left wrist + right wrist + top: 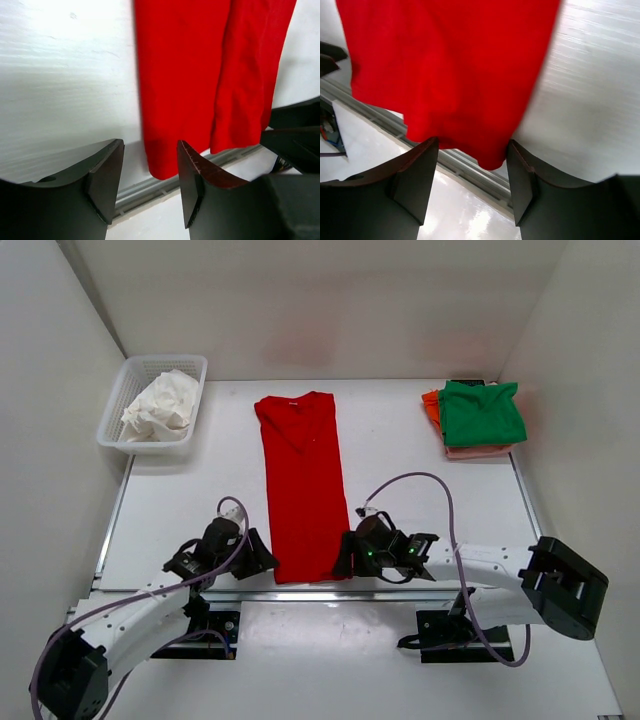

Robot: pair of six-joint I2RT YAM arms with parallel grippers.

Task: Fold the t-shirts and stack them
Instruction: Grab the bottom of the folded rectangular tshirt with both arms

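Observation:
A bright red t-shirt lies flat as a long narrow strip down the middle of the table, collar far, hem at the near edge. My left gripper sits low at the hem's left corner. In the left wrist view it is open, and the red cloth ends just ahead of the gap. My right gripper is at the hem's right corner. Its jaws stand open with the red corner drooping between the tips, not pinched. Folded green, orange and pale pink t-shirts are stacked back right.
A white basket holding crumpled white cloth stands at the back left. A metal rail runs along the table's near edge under the hem. White walls close in the table on three sides.

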